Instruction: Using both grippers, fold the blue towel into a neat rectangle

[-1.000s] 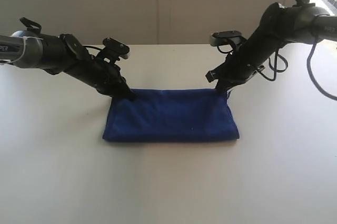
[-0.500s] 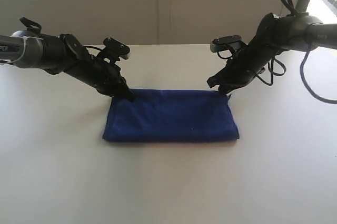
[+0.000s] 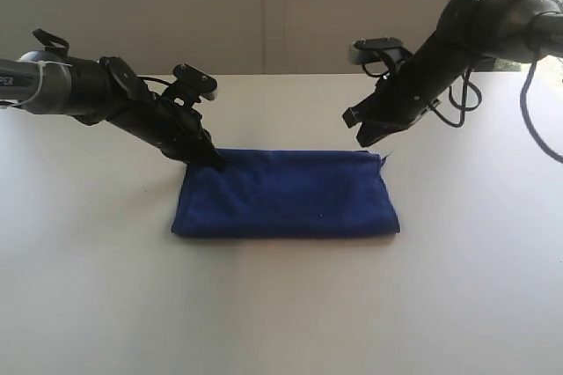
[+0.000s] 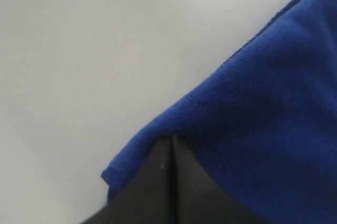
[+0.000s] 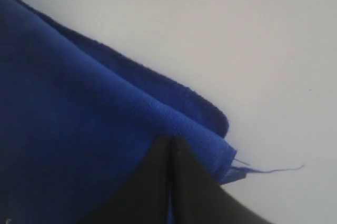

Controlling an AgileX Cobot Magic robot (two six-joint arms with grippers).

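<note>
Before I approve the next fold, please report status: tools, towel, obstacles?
Left tool shut, tip on blue towel's far left corner. Right tool shut, hanging above far right corner. Towel folded flat, rectangle. No obstacle seen.

**Pale worktop, one towel down**

The pale worktop carries a single item: the blue towel, lying flat in a folded rectangle near the middle, with a loose thread trailing off one corner onto the surface.

Blue towel: soft matt cloth, fine knit texture, fuzzy edges. Table: smooth, matt, off-white surface.
</note>
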